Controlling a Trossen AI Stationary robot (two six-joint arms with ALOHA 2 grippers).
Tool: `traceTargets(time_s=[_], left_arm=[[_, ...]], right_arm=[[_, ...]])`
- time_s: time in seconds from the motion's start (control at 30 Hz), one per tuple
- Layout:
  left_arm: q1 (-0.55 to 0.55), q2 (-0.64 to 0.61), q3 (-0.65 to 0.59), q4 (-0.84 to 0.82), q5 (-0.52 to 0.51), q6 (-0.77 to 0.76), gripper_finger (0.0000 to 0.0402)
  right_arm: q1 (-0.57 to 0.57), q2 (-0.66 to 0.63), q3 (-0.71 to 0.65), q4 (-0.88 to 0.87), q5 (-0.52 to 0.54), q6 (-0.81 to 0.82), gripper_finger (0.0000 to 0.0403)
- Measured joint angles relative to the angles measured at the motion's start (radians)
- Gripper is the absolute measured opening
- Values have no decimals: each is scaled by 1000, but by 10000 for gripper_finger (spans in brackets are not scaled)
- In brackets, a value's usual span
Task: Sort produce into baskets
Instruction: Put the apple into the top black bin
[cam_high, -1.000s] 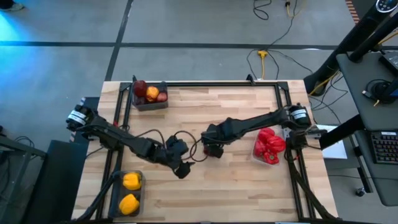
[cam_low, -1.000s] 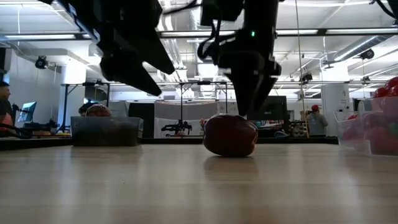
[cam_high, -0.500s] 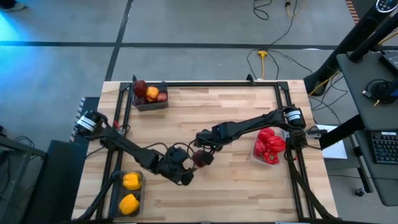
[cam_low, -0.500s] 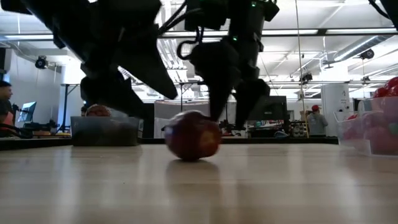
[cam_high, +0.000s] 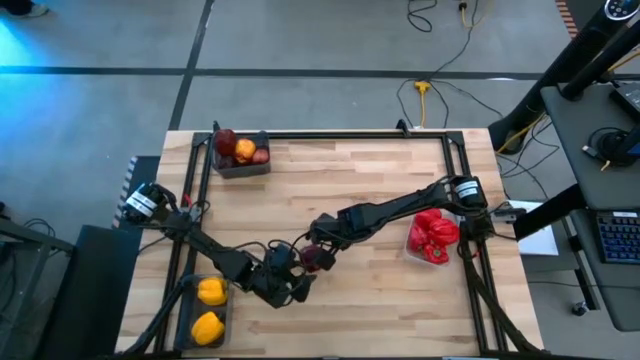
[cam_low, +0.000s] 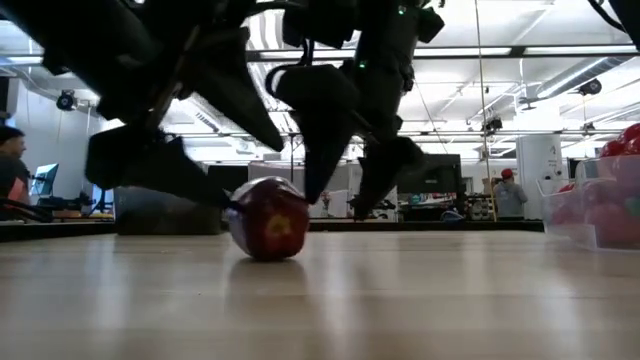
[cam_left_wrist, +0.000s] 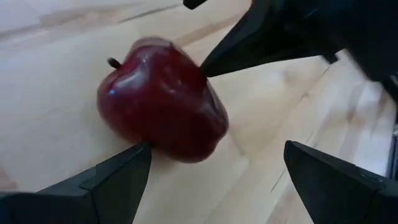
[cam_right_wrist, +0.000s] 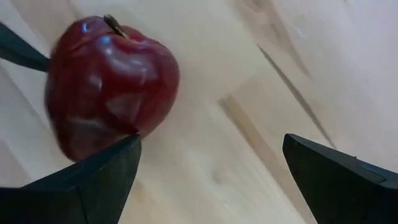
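Note:
A dark red apple (cam_high: 316, 258) lies on the wooden table near its middle, stem tipped sideways. It shows in the low view (cam_low: 266, 218), the left wrist view (cam_left_wrist: 161, 109) and the right wrist view (cam_right_wrist: 112, 81). My right gripper (cam_high: 320, 243) is open and stands low at the apple's right side. My left gripper (cam_high: 288, 280) is open and stands low at the apple's left, near side. The apple lies between one finger of each gripper, not between the two fingers of either. My left gripper touches the apple's left near side (cam_left_wrist: 144, 142) with the tip of one finger (cam_left_wrist: 118, 177); the other finger stands free. The apple rests on the table. My right gripper touches the apple's right side (cam_right_wrist: 127, 127) with the tip of one finger (cam_right_wrist: 99, 174), slanting down from the table's right; the other finger stands free.
A dark bin (cam_high: 243, 166) with apples and an orange fruit stands at the far left. A bin (cam_high: 224, 318) with two yellow peppers stands at the near left corner. A clear bin (cam_high: 412, 246) of red peppers stands at the right. A person shows at the low view's left edge (cam_low: 12, 165).
My right gripper has gone toward the table's left and near edge, and the apple has rolled that way ahead of its finger and tipped over. My left gripper has come down lower and now stands against the apple's other side.

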Motion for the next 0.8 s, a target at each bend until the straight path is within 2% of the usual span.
traceTargets(time_s=[0.1,0.27,0.47,0.8], left_arm=[[-8,2,-2,-15,-12,-43,349],[-5,2,-3,-27,-36,-213,350],[8,2,-2,-32,-42,-251,355],[56,7,-1,-126,15,-286,395]], right_arm=[[6,1,0,66,0,9,384],[7,2,5,172,-1,9,384],[6,2,5,171,3,-15,384],[3,-142,5,-95,140,-40,384]])
